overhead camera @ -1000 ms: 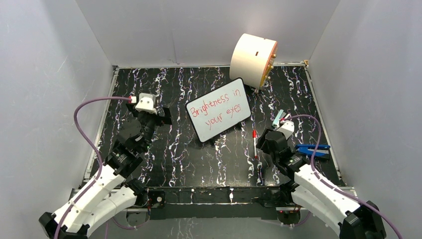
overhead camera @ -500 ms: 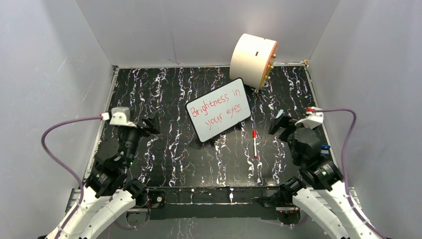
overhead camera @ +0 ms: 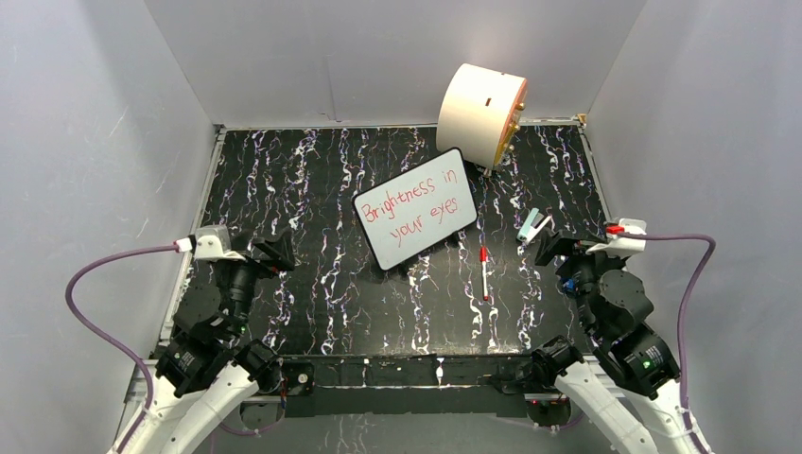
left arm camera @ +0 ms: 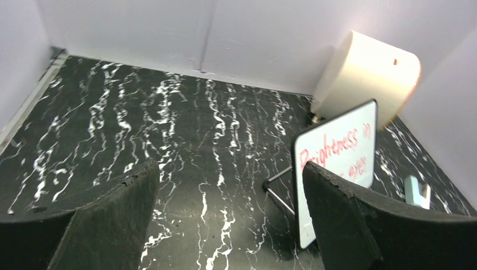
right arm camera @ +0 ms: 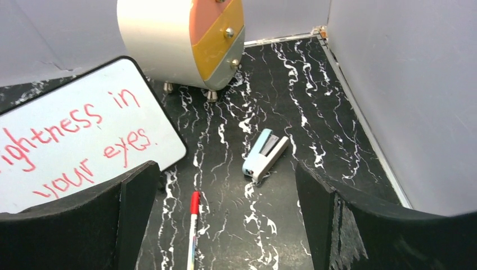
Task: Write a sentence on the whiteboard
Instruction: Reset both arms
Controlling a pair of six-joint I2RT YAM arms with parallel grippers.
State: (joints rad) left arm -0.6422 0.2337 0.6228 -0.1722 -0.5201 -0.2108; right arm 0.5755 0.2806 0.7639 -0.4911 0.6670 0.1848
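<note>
The whiteboard stands tilted on a wire stand in the middle of the black marbled table. The sentence is in red, two lines: "Brightness in your eyes". The board also shows in the left wrist view and the right wrist view. A red-capped marker lies on the table right of the board, also in the right wrist view. My left gripper is open and empty, left of the board. My right gripper is open and empty, right of the marker.
A big cream cylinder with an orange and grey face stands on small feet at the back right, just behind the board. A light blue stapler lies in front of my right gripper. Grey walls close in three sides.
Both arms have drawn back from the board: the left toward the near left, the right toward the right wall. The board, marker and stapler have not moved.
</note>
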